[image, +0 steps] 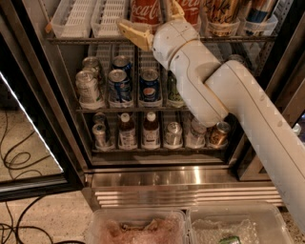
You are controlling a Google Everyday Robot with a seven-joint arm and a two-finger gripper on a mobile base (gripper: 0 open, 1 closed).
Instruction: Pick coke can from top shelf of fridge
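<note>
Two red coke cans stand side by side on the top shelf [95,40] of the fridge [57,119]: the left coke can [145,9] and the right coke can [194,10]. Only their lower parts show at the top edge of the view. My gripper [153,20] is at the shelf's front rail, just below and in front of the left can. It is open: one tan finger [133,32] points out to the left under that can, the other finger [176,8] rises between the two cans. Neither finger visibly presses the can.
Empty white plastic lanes [78,16] fill the shelf's left side, and a gold can [221,12] and a blue can [259,12] stand to the right. Blue Pepsi cans [150,86] and silver cans sit on the middle rack, with bottles below. The glass door [28,143] is open at left. Plastic bins [138,228] sit below.
</note>
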